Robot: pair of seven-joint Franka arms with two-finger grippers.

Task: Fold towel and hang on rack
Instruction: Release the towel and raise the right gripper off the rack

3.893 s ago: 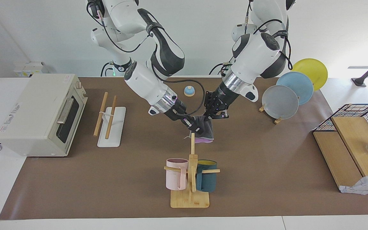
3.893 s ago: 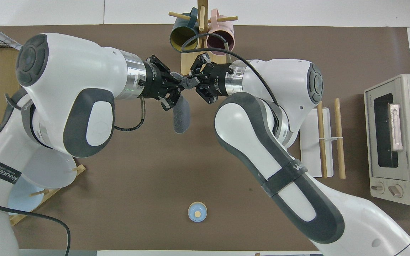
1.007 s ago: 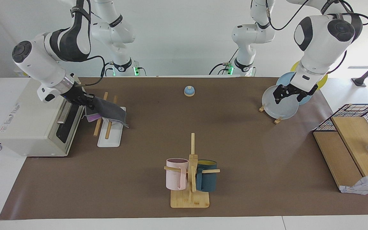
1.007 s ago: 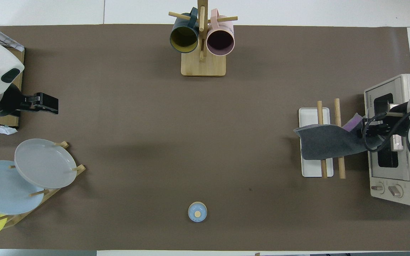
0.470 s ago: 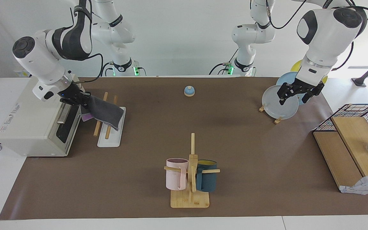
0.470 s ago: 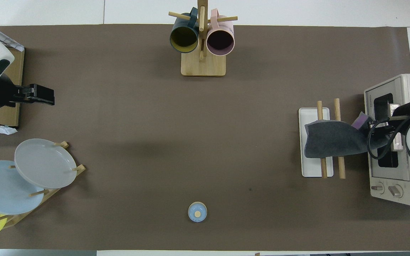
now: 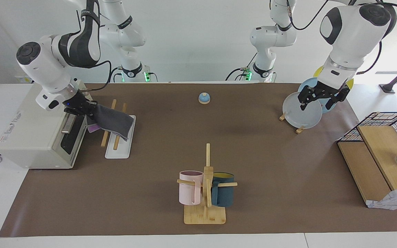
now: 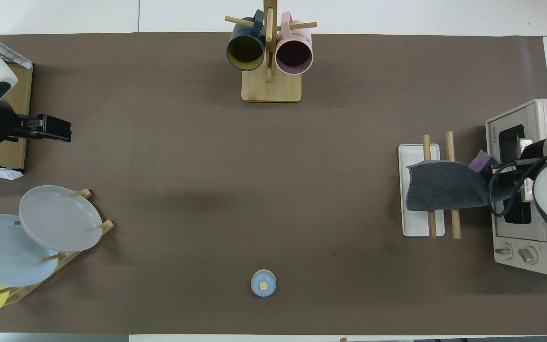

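The towel, dark grey face out with a purple edge showing near the gripper, lies draped across the two light-wood rods of the rack. The rack stands on its white base in front of the toaster oven. In the overhead view the towel covers the middle of both rods of the rack. My right gripper is shut on the towel's end, just over the gap between the rack and the oven door. My left gripper is open and empty, up in the air by the wire basket, beside the plate stand, where it waits.
A cream toaster oven stands right beside the rack. A mug tree with a pink mug and a teal mug is mid-table. A small blue bell sits near the robots. Plates stand in a wooden stand; a wire basket is by it.
My right gripper has carried the towel from mid-table to the rack and laid it over the rods, drawing it toward the oven. My left gripper let go and withdrew to beside the wire basket.
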